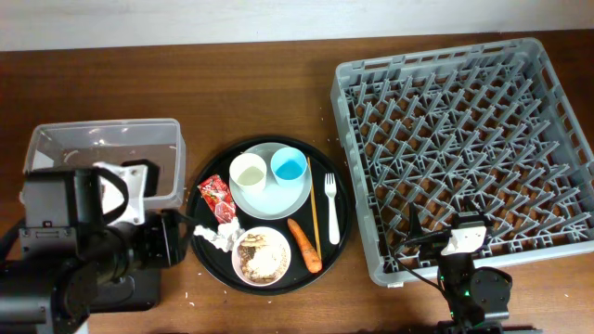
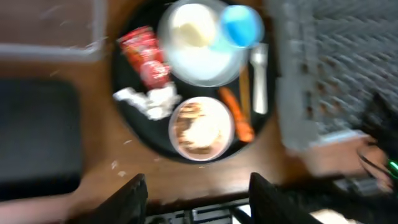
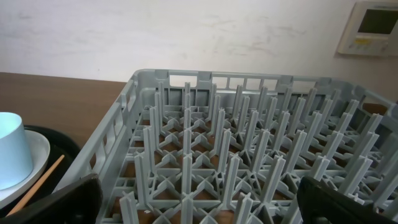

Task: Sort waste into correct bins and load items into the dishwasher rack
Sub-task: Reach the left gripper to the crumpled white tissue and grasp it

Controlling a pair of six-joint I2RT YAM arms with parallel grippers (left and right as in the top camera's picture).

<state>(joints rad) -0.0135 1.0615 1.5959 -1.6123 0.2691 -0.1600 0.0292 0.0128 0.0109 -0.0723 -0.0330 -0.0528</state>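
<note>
On the round black tray point(image 1: 206, 243) lie a red wrapper point(image 1: 216, 198), a crumpled tissue point(image 1: 218, 234), a carrot point(image 1: 304, 244), a white fork point(image 1: 331, 207) and a wooden stick point(image 1: 314, 218). A bowl with food scraps point(image 1: 261, 255) sits at its front. A pale plate point(image 1: 278, 197) carries a white cup point(image 1: 248, 172) and a blue cup point(image 1: 289, 167). My left gripper point(image 1: 174, 238) is open and empty left of the tray; its blurred view point(image 2: 198, 199) shows the bowl point(image 2: 200, 129) and wrapper point(image 2: 146, 57). My right gripper point(image 3: 199, 202) is open over the grey rack point(image 1: 464, 139) at its front edge.
The clear tub point(image 1: 102, 153) stands at the back left. The flat black tray point(image 2: 37, 134) lies in front of it, mostly hidden under my left arm in the overhead view. The rack point(image 3: 249, 155) fills the right side of the table.
</note>
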